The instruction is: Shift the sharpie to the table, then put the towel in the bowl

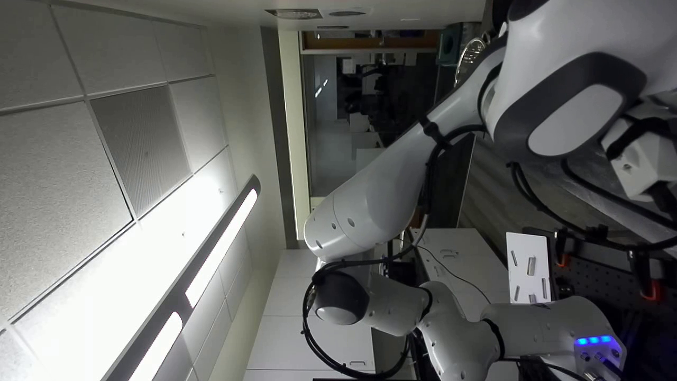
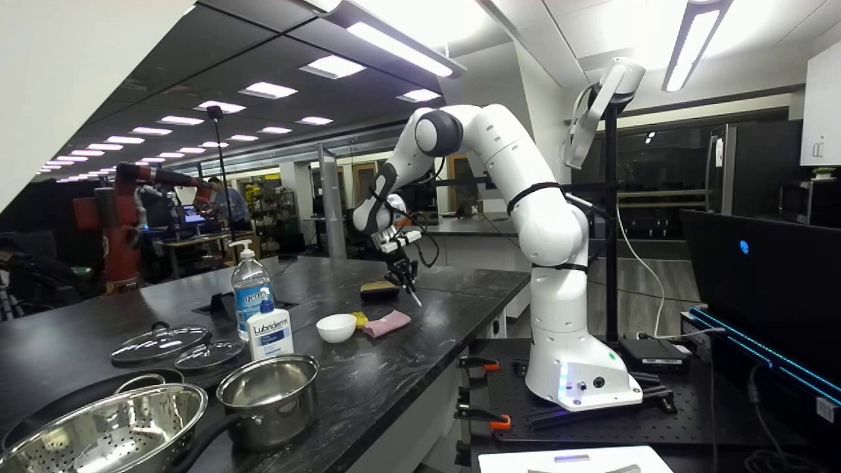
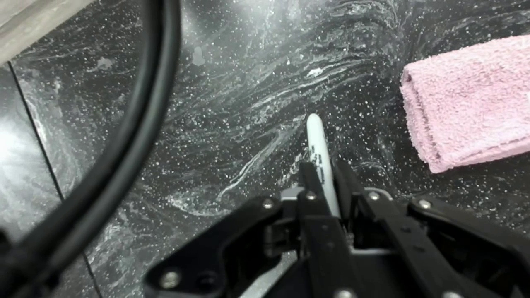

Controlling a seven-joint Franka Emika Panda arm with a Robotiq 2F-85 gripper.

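Observation:
The sharpie [image 3: 316, 136], a white marker with small dark print, is pinched between the fingers of my gripper [image 3: 324, 167] in the wrist view. Its rear part is hidden by the gripper. In an exterior view the sharpie [image 2: 416, 299] points down at a slant over the dark table [image 2: 387, 371]; whether its tip touches the surface I cannot tell. A folded pink towel [image 3: 472, 103] lies on the table, right of the gripper in the wrist view. Beside the towel [image 2: 386, 323] in an exterior view stands the white bowl [image 2: 336, 328].
Something yellow [image 2: 359, 319] lies behind the bowl. A black and tan block [image 2: 379, 291] rests close to the gripper. Two pump bottles, lotion [image 2: 270, 335] and soap [image 2: 250, 289], stand past the bowl, with glass lids [image 2: 161, 341], a pot [image 2: 276, 401] and a colander [image 2: 112, 427].

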